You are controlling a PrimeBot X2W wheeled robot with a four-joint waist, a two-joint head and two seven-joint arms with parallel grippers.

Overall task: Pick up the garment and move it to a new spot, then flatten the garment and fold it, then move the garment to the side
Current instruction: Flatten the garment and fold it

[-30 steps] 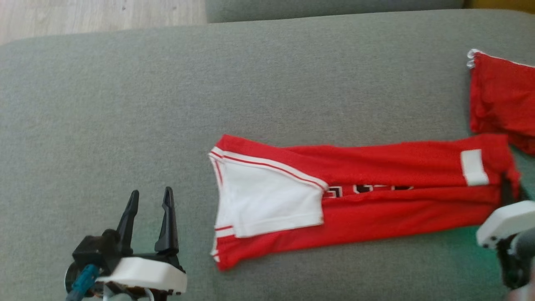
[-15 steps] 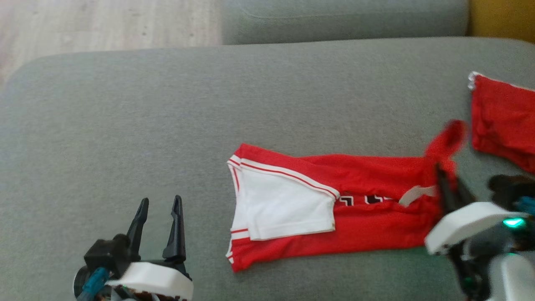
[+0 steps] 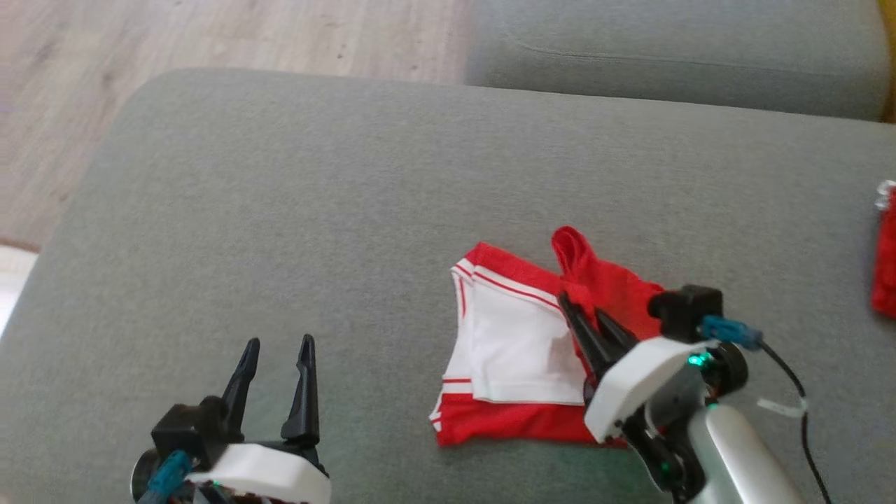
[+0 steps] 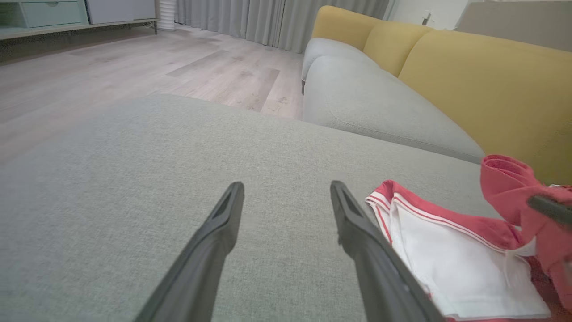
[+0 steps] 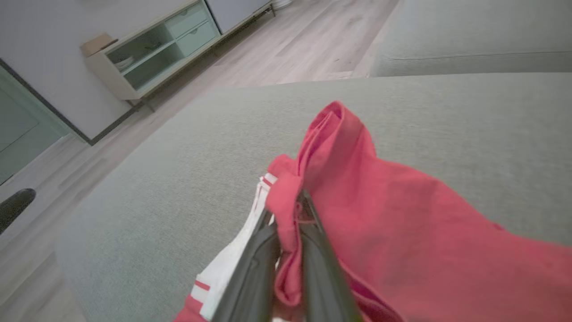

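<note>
No writing, number or brand can be read anywhere. The red and white garment (image 3: 518, 343) looks plain as it lies, though the view may be too blurred for small print.

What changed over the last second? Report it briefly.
The right gripper, shut on the garment, carried its right end leftward toward the white-panelled end, doubling it over. The head camera also swung. The left gripper stayed open and idle; the white-panelled end stayed put on the cushion.
</note>
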